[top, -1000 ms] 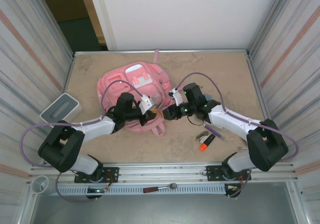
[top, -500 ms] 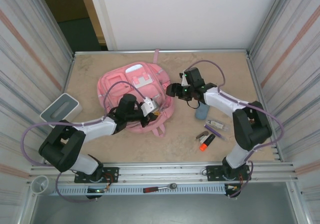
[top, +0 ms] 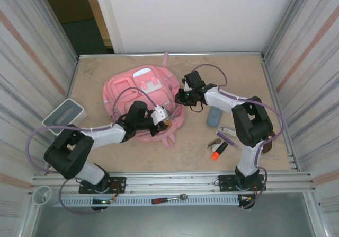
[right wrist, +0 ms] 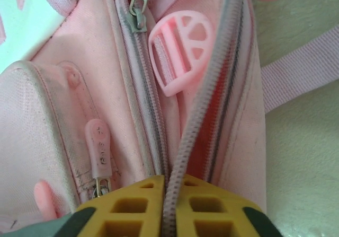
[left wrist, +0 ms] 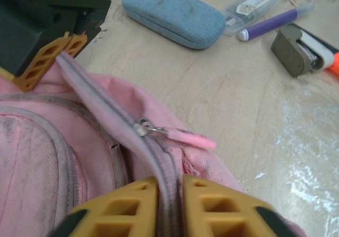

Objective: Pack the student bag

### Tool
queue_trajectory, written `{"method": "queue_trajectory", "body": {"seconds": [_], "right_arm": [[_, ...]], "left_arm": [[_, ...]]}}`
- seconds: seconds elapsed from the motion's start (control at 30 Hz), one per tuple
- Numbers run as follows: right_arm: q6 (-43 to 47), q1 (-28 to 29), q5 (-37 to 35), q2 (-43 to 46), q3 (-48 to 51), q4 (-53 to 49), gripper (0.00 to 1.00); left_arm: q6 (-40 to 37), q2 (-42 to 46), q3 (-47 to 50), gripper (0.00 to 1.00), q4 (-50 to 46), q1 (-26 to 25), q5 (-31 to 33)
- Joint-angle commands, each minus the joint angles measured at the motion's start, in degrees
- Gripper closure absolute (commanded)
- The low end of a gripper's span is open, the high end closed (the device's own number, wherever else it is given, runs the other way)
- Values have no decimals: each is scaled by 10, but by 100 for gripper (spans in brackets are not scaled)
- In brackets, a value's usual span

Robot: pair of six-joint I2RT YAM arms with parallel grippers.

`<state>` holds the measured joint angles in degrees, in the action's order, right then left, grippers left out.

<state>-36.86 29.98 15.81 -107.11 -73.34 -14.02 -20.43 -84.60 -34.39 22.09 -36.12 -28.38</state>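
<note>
In the middle of the table (top: 238, 78) lay the student bag (top: 139, 91). The right gripper (top: 181, 96) had shifted up its edge and pinched tight on the zip strip (right wrist: 183, 157), the left gripper (top: 165, 116) nipping that strip lower down, so the mouth looked ready to spread.

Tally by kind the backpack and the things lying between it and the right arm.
Backpack: 1
Glasses case: 1
Clear plastic case: 1
Pen: 1
Orange marker: 1
Small grey-green gadget: 1
Total: 6
</note>
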Motion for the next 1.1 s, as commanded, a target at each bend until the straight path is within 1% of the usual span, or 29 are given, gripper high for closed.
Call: {"method": "queue_trajectory", "body": {"seconds": [0.0, 0.03, 0.1, 0.17, 0.23, 0.33, 0.43, 0.53, 0.73, 0.77, 0.83, 0.9, 0.93, 1.03, 1.07], "right_arm": [[5, -6, 48, 53, 18, 56, 93], [-1, -9, 67, 61, 29, 76, 93], [-13, -12, 102, 69, 44, 109, 95], [-25, -13, 123, 73, 59, 138, 97], [-40, -14, 139, 77, 72, 165, 98], [-61, -17, 155, 83, 89, 202, 98], [-63, -19, 153, 87, 91, 205, 98], [-62, -19, 153, 88, 92, 206, 98], [-64, -20, 151, 89, 97, 208, 97], [-64, -20, 150, 89, 97, 209, 97], [-62, -21, 149, 90, 100, 209, 97], [-59, -21, 148, 91, 104, 208, 97], [-56, -22, 146, 91, 105, 206, 97], [-35, -24, 137, 94, 104, 183, 94], [-28, -25, 134, 96, 106, 175, 93]], "left_arm": [[5, 40, -13, 63, -7, 0, 6], [10, 56, -11, 56, -7, -1, 14], [27, 90, -7, 48, -4, 3, 37], [53, 114, -11, 42, -1, 10, 85], [63, 121, -32, 35, -30, 12, 153], [58, 97, -79, 31, -107, 11, 222], [50, 59, -117, 25, -157, -1, 274], [31, 23, -143, 20, -180, -23, 302], [8, -44, -186, 19, -199, -45, 335], [7, -52, -191, 20, -201, -47, 345], [6, -67, -199, 26, -202, -50, 379], [7, -75, -200, 41, -192, -50, 402], [8, -76, -200, 46, -189, -50, 405], [10, -72, -195, 70, -174, -50, 394], [9, -69, -193, 80, -171, -49, 385]]}}
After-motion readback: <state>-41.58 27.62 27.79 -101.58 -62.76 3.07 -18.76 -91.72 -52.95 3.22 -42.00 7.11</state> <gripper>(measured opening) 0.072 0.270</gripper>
